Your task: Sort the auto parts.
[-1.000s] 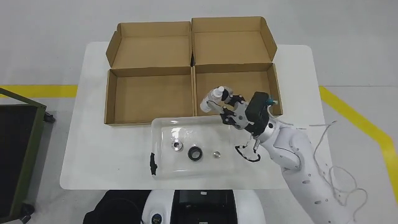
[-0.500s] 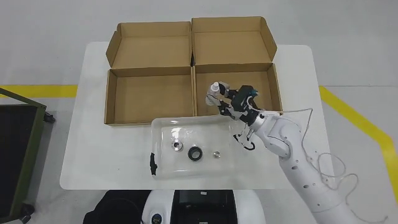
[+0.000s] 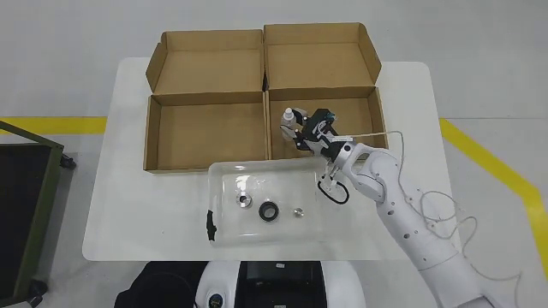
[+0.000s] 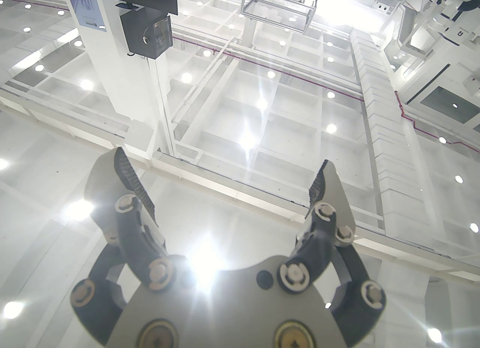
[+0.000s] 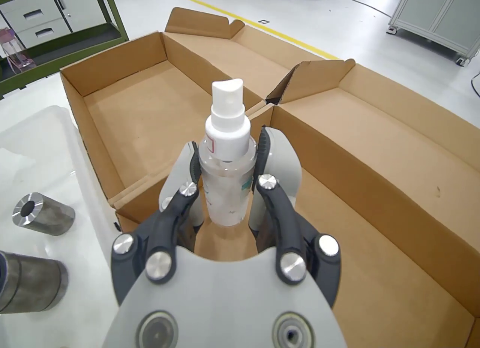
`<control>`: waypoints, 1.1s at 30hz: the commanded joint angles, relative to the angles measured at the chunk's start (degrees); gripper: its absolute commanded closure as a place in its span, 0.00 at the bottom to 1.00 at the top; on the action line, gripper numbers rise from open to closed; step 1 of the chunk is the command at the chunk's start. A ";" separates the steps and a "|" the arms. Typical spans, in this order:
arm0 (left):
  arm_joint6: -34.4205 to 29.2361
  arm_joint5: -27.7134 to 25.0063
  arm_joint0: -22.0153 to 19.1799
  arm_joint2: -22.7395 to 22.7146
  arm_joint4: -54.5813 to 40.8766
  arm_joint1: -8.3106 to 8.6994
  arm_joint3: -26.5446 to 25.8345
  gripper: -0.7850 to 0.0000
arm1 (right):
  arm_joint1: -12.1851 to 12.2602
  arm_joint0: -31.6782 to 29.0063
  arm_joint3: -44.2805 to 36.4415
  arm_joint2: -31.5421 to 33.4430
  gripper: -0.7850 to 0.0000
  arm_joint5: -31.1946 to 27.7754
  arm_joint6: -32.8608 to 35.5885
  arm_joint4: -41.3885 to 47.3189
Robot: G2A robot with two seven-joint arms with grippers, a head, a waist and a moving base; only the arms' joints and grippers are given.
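Note:
My right gripper (image 5: 228, 156) (image 3: 301, 130) is shut on a clear spray bottle (image 5: 225, 162) (image 3: 293, 120) with a white pump top. It holds the bottle just above the near left corner of the right cardboard box (image 3: 360, 128), close to the wall shared with the left box (image 3: 205, 133). A clear plastic bin (image 3: 227, 222) in front of the boxes holds metal parts: a steel bushing (image 3: 245, 199) (image 5: 42, 213), a dark ring (image 3: 269, 212) and a small silver piece (image 3: 298, 213). My left gripper (image 4: 225, 180) stands open, pointing up at the ceiling, with nothing between its fingers.
Both boxes (image 5: 150, 117) have their lid flaps (image 3: 317, 56) folded open toward the far side of the white table (image 3: 128, 188). A second larger metal cylinder (image 5: 26, 282) lies near the bin's edge in the right wrist view. A green cart (image 3: 26, 197) stands left of the table.
My right arm has carried the spray bottle away from the bin, farther over the right box's near left corner. The bin's parts have stayed put.

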 commanded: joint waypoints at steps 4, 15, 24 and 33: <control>0.00 0.00 0.00 0.00 0.00 0.00 0.00 0.00 | -0.37 1.29 2.53 -1.00 0.95 0.34 0.09 -1.21; 0.00 0.00 0.00 0.00 0.00 0.00 0.00 0.00 | -0.65 1.69 4.73 -1.43 0.12 0.13 -0.03 -2.50; 0.00 0.00 0.00 0.00 0.00 0.00 0.00 0.00 | 0.08 1.11 0.12 1.73 0.00 -0.61 0.59 -3.46; 0.00 0.00 0.00 0.00 0.00 0.00 0.00 0.00 | 1.49 0.38 -9.00 6.34 0.00 -7.16 3.04 -4.21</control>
